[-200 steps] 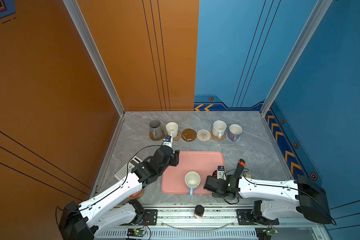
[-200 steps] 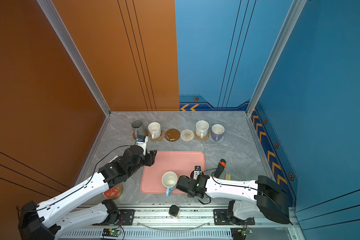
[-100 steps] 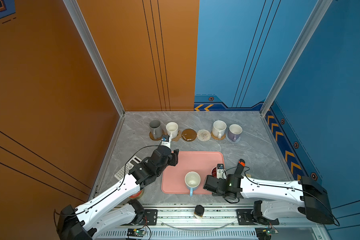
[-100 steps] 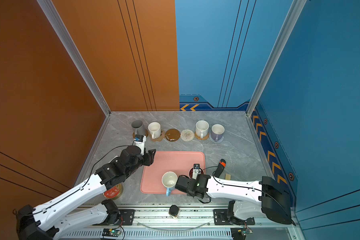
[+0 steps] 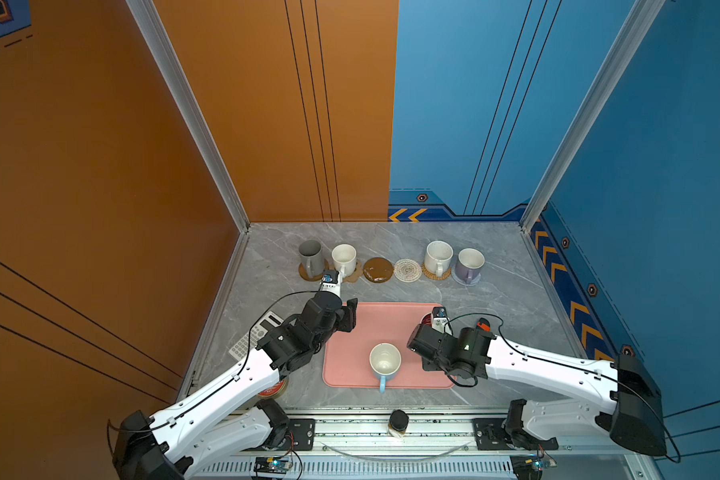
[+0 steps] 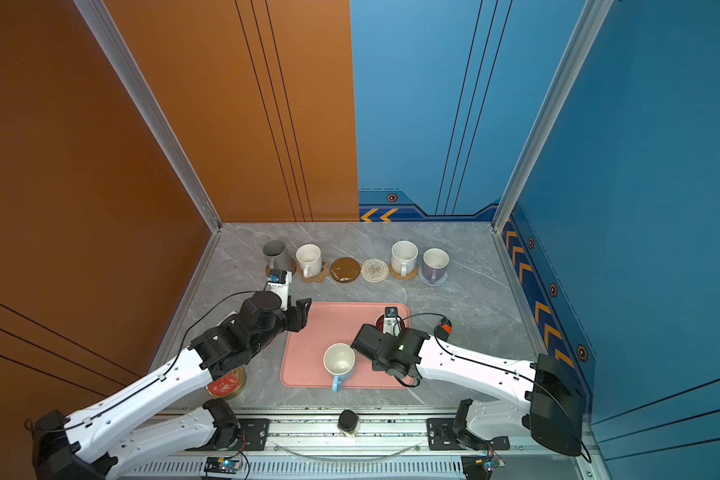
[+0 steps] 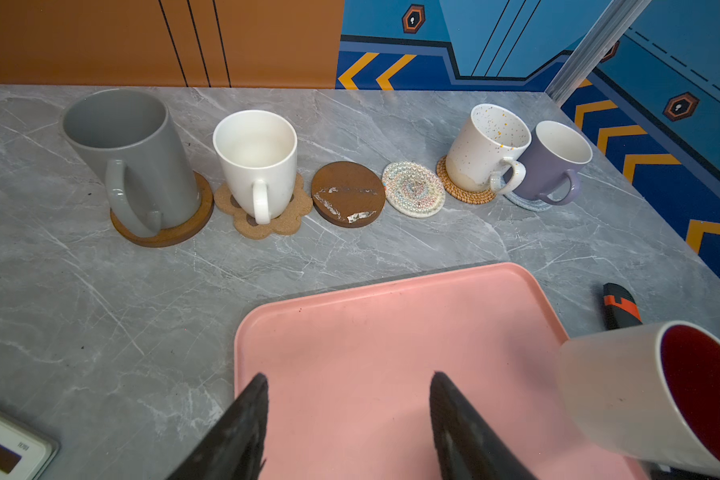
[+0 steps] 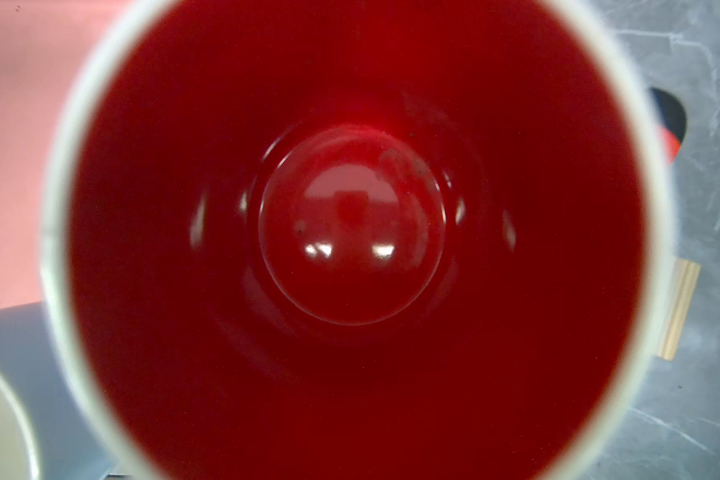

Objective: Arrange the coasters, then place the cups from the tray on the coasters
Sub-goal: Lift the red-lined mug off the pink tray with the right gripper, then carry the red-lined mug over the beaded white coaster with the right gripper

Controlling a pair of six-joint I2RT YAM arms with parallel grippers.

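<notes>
While the red-lined cup hangs tipped above the far right corner of the pink tray, the right jaws have it. They're pressed nearly together, though exactly where they pinch is hidden under the wrist. Its red mouth fills the right wrist view.

One more on the tray: the light blue cup, upright by the near edge, handle poking toward the front edge of the tabletop. The left jaws are spread wide, hovering over the tray's far left corner.

Along the far edge runs the coaster row:
- grey cup on the rimmed brown disc
- white cup on the paw-shaped coaster
- the bare brown disc
- the white woven coaster, also bare
- speckled cup on the rattan coaster
- lavender cup on the grey-blue coaster

A calculator lies by the left edge.
</notes>
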